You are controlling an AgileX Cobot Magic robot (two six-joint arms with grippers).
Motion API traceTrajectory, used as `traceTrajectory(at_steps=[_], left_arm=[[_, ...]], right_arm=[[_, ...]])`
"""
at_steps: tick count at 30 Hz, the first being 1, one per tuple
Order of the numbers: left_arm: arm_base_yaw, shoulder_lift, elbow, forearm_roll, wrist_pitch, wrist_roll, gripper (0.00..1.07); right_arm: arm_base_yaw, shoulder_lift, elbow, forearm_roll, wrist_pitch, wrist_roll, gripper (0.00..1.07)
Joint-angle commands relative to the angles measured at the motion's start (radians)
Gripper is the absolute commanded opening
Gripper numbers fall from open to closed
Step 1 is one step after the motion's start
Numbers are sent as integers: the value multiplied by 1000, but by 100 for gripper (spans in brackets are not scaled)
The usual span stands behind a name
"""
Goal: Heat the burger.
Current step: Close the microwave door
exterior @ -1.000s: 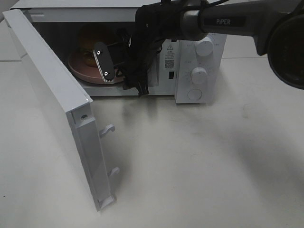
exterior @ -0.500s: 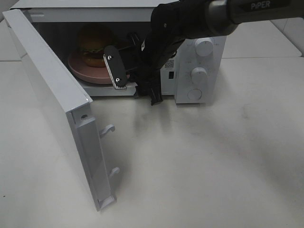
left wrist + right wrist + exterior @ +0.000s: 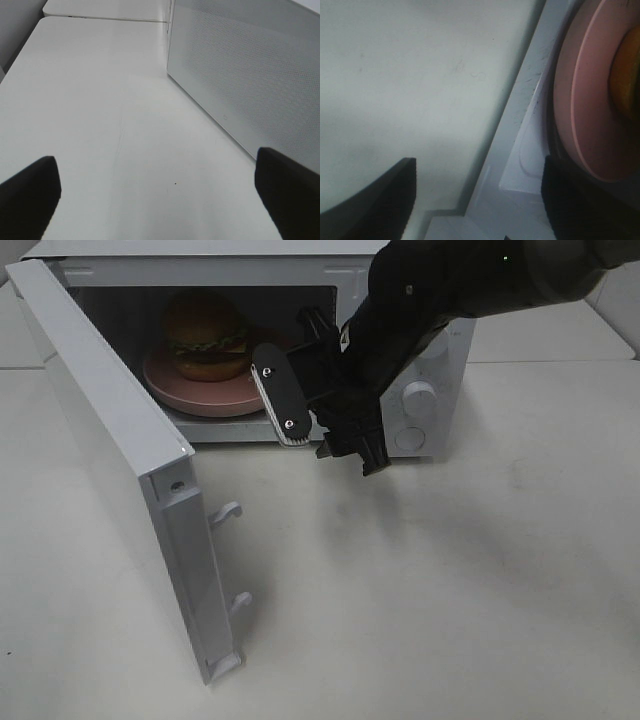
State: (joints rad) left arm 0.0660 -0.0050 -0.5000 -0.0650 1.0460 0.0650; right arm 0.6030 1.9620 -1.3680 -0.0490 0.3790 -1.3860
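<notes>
The burger [image 3: 207, 335], golden bun over lettuce and cheese, sits on a round pink plate [image 3: 200, 398] inside the open microwave [image 3: 200, 250]. My right gripper [image 3: 305, 435] hangs just outside the cavity's front right, by the sill, open and holding nothing. In the right wrist view the right gripper [image 3: 480, 200] frames the microwave sill [image 3: 520, 150], with the plate [image 3: 590, 100] and a sliver of the burger [image 3: 626, 75] off to one side. My left gripper [image 3: 160, 195] stands open and empty over bare table; the exterior view does not show it.
The microwave door [image 3: 110, 460] swings out wide toward the front left, its latch hooks [image 3: 228, 510] sticking out. Control knobs [image 3: 420, 398] sit right behind the right arm. A white dotted panel [image 3: 250, 65] rises beside the left gripper. White table [image 3: 450, 590] lies in front.
My right gripper has drawn back out of the microwave, moving right and toward the front, and its jaws opened a little. The burger and plate stayed inside. The left gripper has not moved.
</notes>
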Motion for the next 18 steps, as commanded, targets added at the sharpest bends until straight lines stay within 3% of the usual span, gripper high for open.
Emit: traceTrajectory(at_steps=[1, 18], left_arm=[[6, -25, 3, -6, -8, -2, 98], [6, -25, 3, -6, -8, -2, 98]], right_arm=[[-3, -67, 68, -23, -11, 9, 70], [-9, -279, 277, -28, -59, 151, 70]])
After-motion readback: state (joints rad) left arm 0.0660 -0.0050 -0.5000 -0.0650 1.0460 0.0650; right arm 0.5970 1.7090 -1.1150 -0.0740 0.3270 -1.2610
